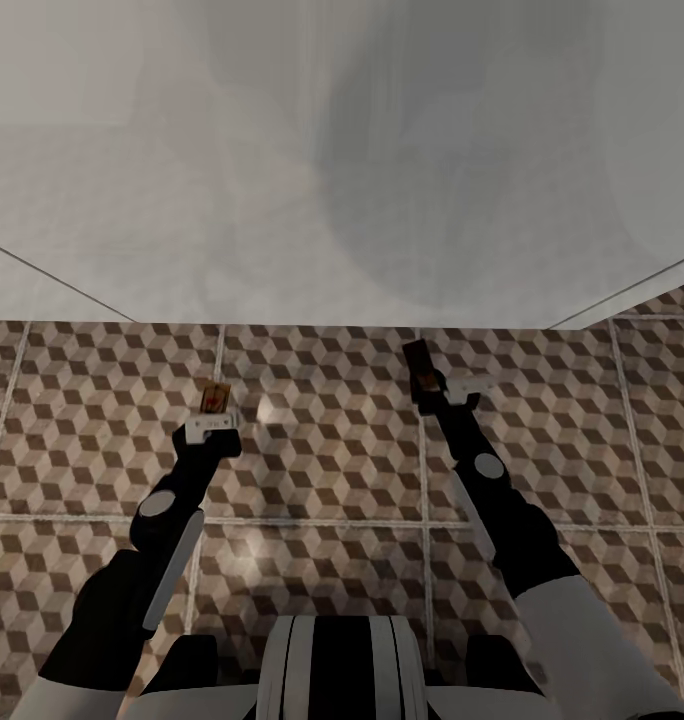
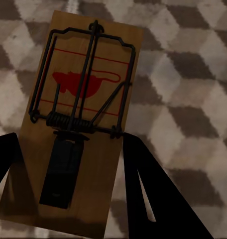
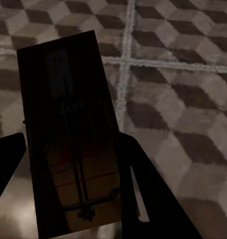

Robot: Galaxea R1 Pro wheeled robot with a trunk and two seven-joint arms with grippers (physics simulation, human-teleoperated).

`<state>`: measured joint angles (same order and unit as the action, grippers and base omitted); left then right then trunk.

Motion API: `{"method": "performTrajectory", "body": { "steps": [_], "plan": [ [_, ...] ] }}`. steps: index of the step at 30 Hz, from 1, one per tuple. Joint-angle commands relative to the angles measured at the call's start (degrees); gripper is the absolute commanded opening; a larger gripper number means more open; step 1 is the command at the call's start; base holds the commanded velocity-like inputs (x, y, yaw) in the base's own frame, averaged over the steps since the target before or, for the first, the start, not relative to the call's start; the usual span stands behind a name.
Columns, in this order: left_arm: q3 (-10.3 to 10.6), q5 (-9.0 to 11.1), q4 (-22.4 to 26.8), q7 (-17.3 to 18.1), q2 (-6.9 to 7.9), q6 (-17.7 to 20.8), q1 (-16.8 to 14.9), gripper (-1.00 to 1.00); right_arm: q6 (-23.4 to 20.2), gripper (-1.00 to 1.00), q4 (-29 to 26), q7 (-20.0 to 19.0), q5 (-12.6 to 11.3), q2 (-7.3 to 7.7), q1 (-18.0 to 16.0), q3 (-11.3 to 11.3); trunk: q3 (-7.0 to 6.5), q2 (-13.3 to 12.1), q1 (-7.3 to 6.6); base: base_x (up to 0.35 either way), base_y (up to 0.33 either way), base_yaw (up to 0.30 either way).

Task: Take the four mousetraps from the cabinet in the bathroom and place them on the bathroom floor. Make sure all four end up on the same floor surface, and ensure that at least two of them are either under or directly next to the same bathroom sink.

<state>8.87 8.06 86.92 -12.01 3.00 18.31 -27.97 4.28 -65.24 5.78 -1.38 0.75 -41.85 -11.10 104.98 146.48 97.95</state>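
Note:
I hold two mousetraps low over the bathroom floor [image 1: 322, 470], whose tiles carry a brown and beige cube pattern. The left gripper [image 1: 214, 410] is shut on a tan mousetrap [image 1: 215, 397]. Its red mouse print and dark wire spring show clearly in the left wrist view, mousetrap [image 2: 88, 64], with the gripper [image 2: 66, 144] clamping its near end. My right gripper [image 1: 427, 380] is shut on a second mousetrap [image 1: 417, 358], which lies in shadow. In the right wrist view that mousetrap [image 3: 58, 79] looks almost black between the gripper [image 3: 68, 144] fingers [image 3: 143, 189].
A broad, blurred white surface [image 1: 342, 160] spans the upper half of the head view and overhangs the tiles; I cannot tell whether it is the vanity. Pale grout lines [image 3: 126, 45] cross the floor. My trunk [image 1: 337, 665] sits at the bottom centre.

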Motion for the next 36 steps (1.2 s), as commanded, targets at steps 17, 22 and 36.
{"method": "performTrajectory", "body": {
  "steps": [17, 22, 36],
  "plan": [
    [0.3, 0.4, 0.6, -0.6, 0.07, 0.2, 1.4, -1.00, 0.5, -1.00, 5.4, 0.4, -1.2, -0.05, -6.1, -0.2, 0.03, 0.0, -0.01, 0.000, 0.000, 0.000],
    [0.3, 0.4, 0.5, -0.6, 0.07, 0.2, 1.8, -1.00, 0.3, -1.00, 5.5, 0.4, -4.1, -0.05, -8.9, -0.2, 0.03, 0.0, -0.01, 0.000, 0.000, 0.000],
    [-0.2, 0.6, -2.0, -0.4, -0.06, 0.5, 2.4, -1.00, 0.4, -1.00, 6.1, -1.4, -4.9, -0.54, -10.0, -0.3, 0.03, 0.0, -0.01, 0.000, 0.000, 0.000]
  ]
}}
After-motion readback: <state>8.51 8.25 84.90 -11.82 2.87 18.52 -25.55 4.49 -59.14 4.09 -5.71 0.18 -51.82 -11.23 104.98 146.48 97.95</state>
